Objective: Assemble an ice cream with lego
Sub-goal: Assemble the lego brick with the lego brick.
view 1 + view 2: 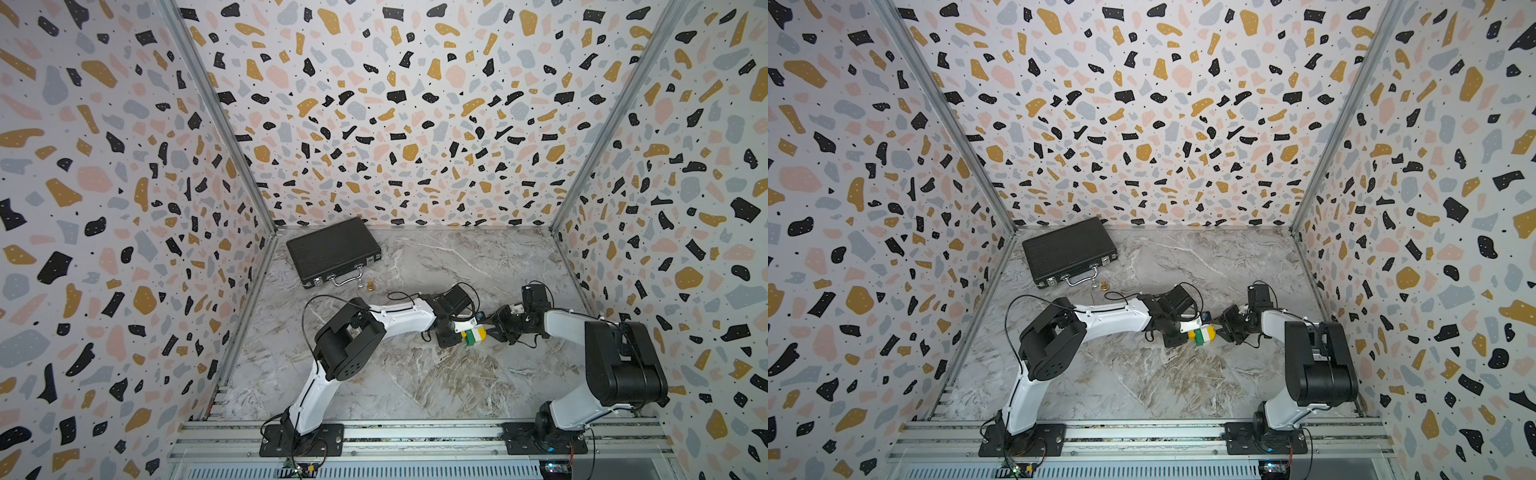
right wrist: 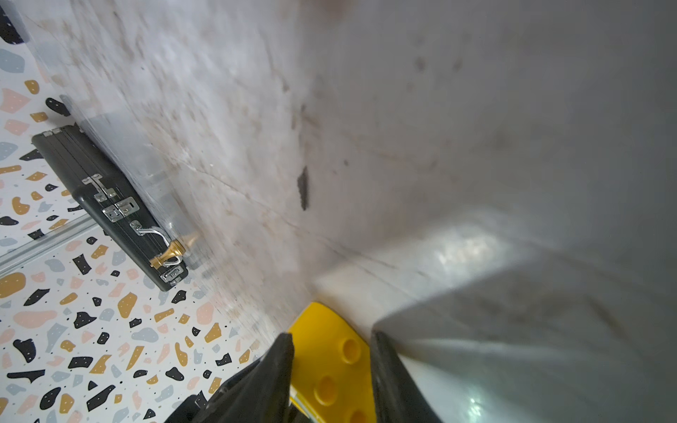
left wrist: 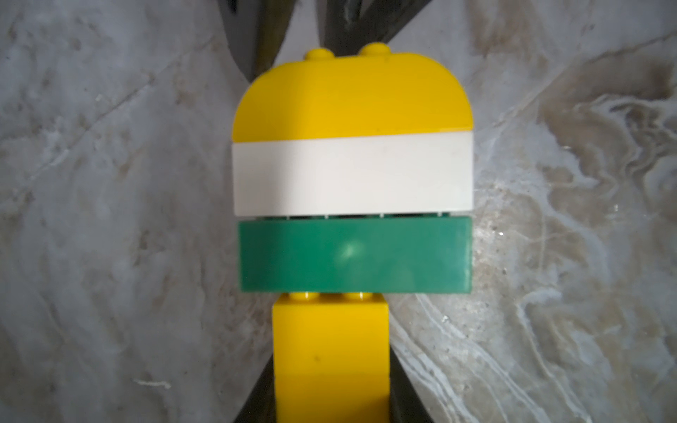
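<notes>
The ice cream point(image 1: 473, 335) lies sideways, lower centre in both top views. The left gripper point(image 1: 457, 332) clamps its yellow base, probably bracing it. The right gripper point(image 2: 331, 370) straddles the rounded cap, perhaps to press gaps shut; I cannot tell if it grips.

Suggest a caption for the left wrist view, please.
Left hand holds the striped ice cream by its narrow yellow brick.
</notes>
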